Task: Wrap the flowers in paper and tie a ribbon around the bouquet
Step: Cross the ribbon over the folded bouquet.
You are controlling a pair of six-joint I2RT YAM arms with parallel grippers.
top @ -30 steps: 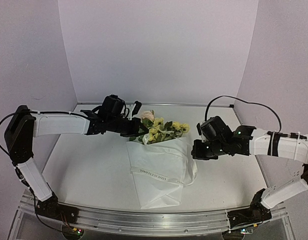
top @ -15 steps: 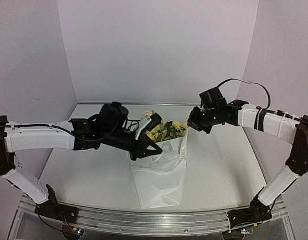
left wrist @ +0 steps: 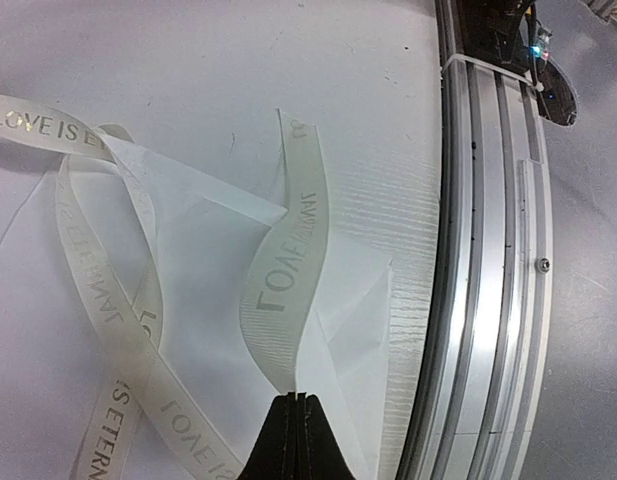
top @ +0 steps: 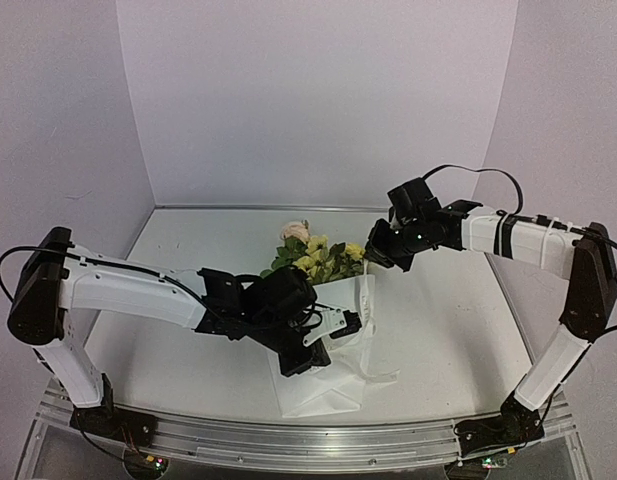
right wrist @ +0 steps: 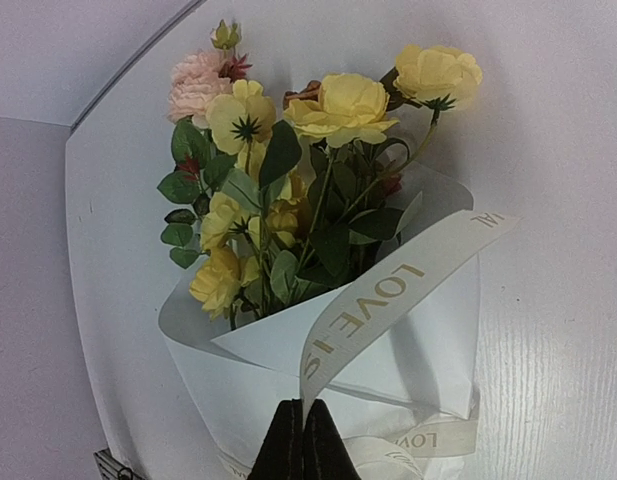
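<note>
The bouquet lies on the table, with yellow and pink flowers (top: 323, 258) (right wrist: 288, 150) poking out of a white paper (top: 323, 392) (right wrist: 238, 380) (left wrist: 360, 300) cone. The printed ribbon (top: 369, 300) (left wrist: 288, 270) (right wrist: 388, 290) loops round the cone. My left gripper (top: 310, 358) (left wrist: 300, 397) hangs low over the cone's narrow end, shut on one ribbon end. My right gripper (top: 372, 254) (right wrist: 303, 403) is beside the flower heads at the cone's right edge, shut on the other end, which rises taut from the paper.
An aluminium rail (top: 308, 440) (left wrist: 488, 250) runs along the table's near edge, close to the cone's tip. Pale walls close in the back and both sides. A black cable arcs above the right wrist (top: 468, 172).
The left arm swung from the left side of the flowers down to the cone's lower part. The right gripper rose from the cone's right side to the flower heads, lifting the ribbon off the paper.
</note>
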